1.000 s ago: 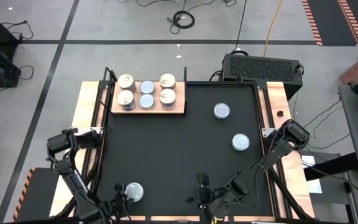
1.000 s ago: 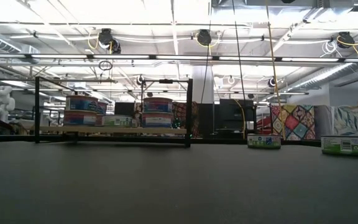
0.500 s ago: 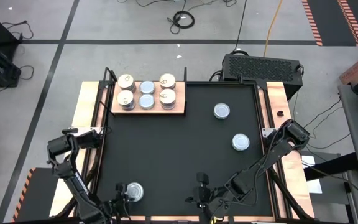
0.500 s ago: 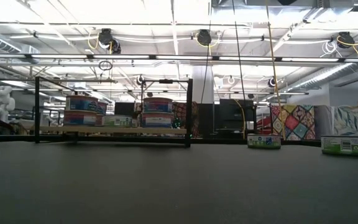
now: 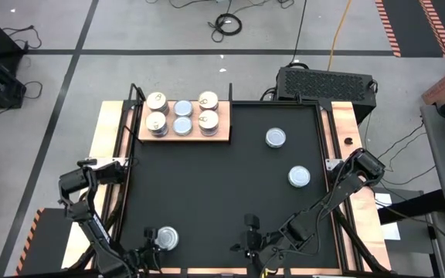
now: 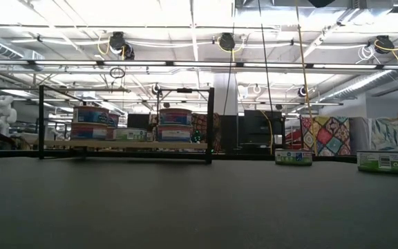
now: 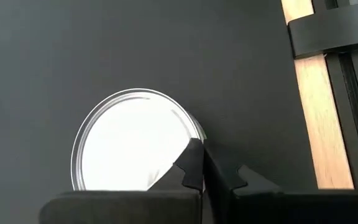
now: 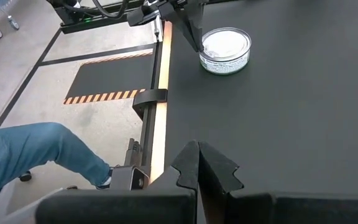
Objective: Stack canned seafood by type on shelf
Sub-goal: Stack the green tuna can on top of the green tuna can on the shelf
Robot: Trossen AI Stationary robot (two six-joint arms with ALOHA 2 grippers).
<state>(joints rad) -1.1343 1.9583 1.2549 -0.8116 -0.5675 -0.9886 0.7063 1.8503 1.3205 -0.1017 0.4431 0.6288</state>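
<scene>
Mat [image 5: 222, 185]: black, three loose cans | shelf [image 5: 184, 133]: far left, cans in six spots, some stacked | left gripper [image 7: 202, 163]: closed, empty, beside near-left can [image 7: 132, 142] | right gripper [image 8: 197, 158]: closed, empty | floor [image 5: 168, 31]: grey, cables

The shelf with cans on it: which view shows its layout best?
The high view: the shelf shows whole, with six can tops in two rows. The low view sees it edge-on, cans stacked in layers. Neither wrist view shows it.
</scene>
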